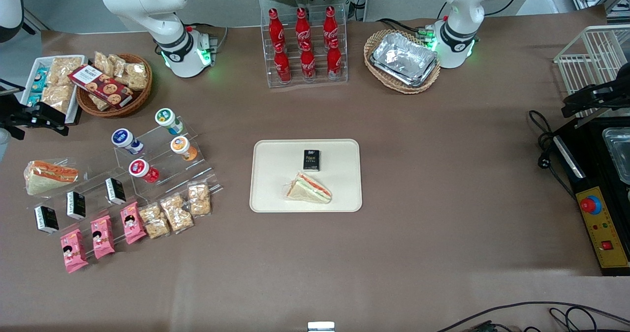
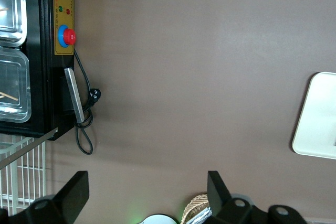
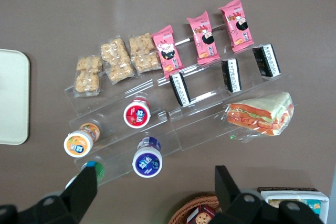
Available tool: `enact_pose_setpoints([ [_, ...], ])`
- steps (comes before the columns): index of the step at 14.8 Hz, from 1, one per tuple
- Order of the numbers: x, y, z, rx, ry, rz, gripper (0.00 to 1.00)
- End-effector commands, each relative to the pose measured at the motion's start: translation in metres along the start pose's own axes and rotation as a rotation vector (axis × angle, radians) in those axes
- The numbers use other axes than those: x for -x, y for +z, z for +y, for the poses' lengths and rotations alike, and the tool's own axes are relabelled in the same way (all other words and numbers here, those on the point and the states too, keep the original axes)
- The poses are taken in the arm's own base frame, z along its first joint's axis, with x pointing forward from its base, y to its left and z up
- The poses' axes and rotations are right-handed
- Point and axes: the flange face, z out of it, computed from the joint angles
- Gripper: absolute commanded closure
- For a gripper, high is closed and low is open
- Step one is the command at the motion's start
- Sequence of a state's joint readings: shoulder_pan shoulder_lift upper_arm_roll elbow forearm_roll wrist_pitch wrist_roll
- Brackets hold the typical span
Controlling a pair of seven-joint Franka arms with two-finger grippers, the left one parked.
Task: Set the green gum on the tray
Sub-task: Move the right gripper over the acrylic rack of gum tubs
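Note:
The green gum stands on the top step of a clear acrylic stand, farther from the front camera than the other gum bottles. In the right wrist view only its green edge shows past one finger. The cream tray lies at the table's middle; its edge also shows in the right wrist view and the left wrist view. My right gripper hangs open and empty above the table at the working arm's end, beside the stand and apart from the gum.
Blue-lidded, orange-lidded and red-lidded bottles share the stand. A sandwich and a black box lie on the tray. A snack basket, cola bottles and a foil tray in a basket stand farther back.

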State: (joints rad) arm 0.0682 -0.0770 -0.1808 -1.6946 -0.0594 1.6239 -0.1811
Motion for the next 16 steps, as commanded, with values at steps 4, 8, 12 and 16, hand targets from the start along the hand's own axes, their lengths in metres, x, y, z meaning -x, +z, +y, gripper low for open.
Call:
enact_pose_setpoints([
  [4,-0.001,-0.001,0.007,-0.055,0.028,0.023,0.00],
  [8,-0.001,0.000,0.004,-0.058,0.026,0.022,0.00],
  [12,0.023,0.003,-0.014,-0.071,0.046,0.042,0.00],
  [16,0.084,0.020,-0.069,-0.068,0.066,0.103,0.00],
])
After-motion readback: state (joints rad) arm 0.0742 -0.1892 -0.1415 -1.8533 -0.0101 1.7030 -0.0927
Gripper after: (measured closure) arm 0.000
